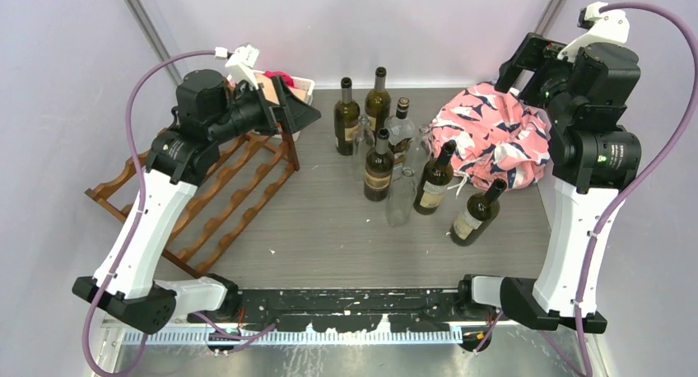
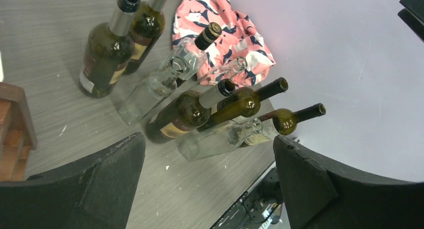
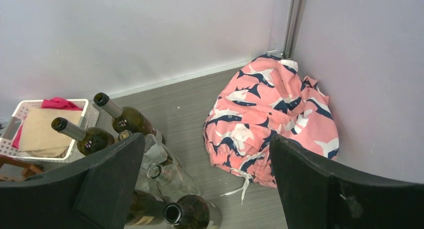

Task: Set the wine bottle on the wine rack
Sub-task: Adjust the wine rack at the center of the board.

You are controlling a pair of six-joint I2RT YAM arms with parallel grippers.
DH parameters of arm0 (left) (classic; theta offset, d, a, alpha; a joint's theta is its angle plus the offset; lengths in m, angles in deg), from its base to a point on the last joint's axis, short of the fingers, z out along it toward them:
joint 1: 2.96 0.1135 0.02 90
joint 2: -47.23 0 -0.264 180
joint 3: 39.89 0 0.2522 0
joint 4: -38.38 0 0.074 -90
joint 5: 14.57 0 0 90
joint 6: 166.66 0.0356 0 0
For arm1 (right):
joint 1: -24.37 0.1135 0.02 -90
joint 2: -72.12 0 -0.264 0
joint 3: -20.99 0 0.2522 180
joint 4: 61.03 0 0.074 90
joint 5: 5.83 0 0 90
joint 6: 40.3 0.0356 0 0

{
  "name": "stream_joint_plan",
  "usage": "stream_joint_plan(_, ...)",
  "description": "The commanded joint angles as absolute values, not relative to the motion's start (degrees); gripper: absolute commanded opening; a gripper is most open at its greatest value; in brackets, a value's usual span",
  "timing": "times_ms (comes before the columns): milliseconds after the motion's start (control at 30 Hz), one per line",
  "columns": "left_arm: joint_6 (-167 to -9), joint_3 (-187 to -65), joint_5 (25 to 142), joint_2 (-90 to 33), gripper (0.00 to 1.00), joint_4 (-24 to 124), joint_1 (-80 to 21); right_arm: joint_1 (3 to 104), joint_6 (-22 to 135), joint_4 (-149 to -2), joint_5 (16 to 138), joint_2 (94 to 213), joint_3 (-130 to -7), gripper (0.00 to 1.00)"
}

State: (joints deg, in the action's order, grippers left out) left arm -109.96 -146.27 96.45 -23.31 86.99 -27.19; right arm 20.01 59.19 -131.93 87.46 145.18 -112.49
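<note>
Spread wide at the left gripper point(image 2: 209, 139), jaws fully apart and holding nothing; raised over the far end of the wine rack point(image 1: 218, 192) and pointed across toward the bottles. Likewise at the right gripper point(image 3: 207, 138): jaws wide apart, gripping nothing, held high at the far right above a pink shark-print fabric bundle point(image 1: 494, 134). At the left side of the table point(image 1: 329, 245), set at an angle, the wine rack: dark reddish-brown wood, open frame, wavy scalloped rails in several tiers. Upright in the middle of the table, the wine bottles point(image 1: 379, 167), grouped together, well apart from the rack and to its right, between it and the bundle. Among them several dark green ones with paper labels and open mouths, plus a few of clear glass, one of these topped with a dark cap point(image 1: 402, 105). Closely packed; touching or only nearly so, cannot tell. Nearest the arms, one dark bottle point(image 1: 476, 212) just beside the bundle's front edge. At the far left, just behind the rack's far end, a white slotted basket point(image 3: 90, 114); inside it a folded tan cloth point(image 3: 42, 131), with a red cloth point(image 3: 60, 103) at its back edge. At the right wall, the bundle crumpled in the corner, a white drawstring point(image 3: 240, 184) trailing from its front.
</note>
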Motion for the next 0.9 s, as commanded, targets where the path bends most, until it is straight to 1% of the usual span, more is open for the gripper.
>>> stream_joint_plan(0, -106.00, -148.50, 94.57, -19.97, 1.00, 82.89, -27.38, 19.81, 60.19, -127.33, 88.62, 144.16, -113.98, 1.00)
stream_joint_plan(100, -104.75, -147.47, 93.04, -18.61, 1.00, 82.23, -27.35, 19.80, 56.88, -123.73, 85.26, 142.61, -110.81, 1.00)
stream_joint_plan(267, -102.06, -148.22, 90.11, -18.33, 1.00, 85.31, -27.26, 19.80, 44.39, -119.90, 66.01, 137.28, -102.16, 1.00)
stream_joint_plan(400, -97.27, -149.66, 85.58, -18.72, 0.99, 90.10, -27.21, 19.80, 34.78, -126.13, 50.99, 137.05, -100.74, 1.00)
stream_joint_plan(467, -94.82, -150.82, 82.50, -19.14, 0.99, 93.00, -27.21, 19.80, 31.27, -128.39, 45.57, 137.42, -100.44, 1.00)
stream_joint_plan(667, -89.71, -151.82, 80.38, -19.39, 1.00, 96.93, -27.21, 19.80, 32.22, -123.05, 40.43, 137.61, -95.77, 1.00)
stream_joint_plan(867, -86.20, -151.73, 75.91, -20.81, 0.99, 100.81, -27.21, 19.88, 33.08, -115.31, 31.53, 136.63, -88.81, 1.00)
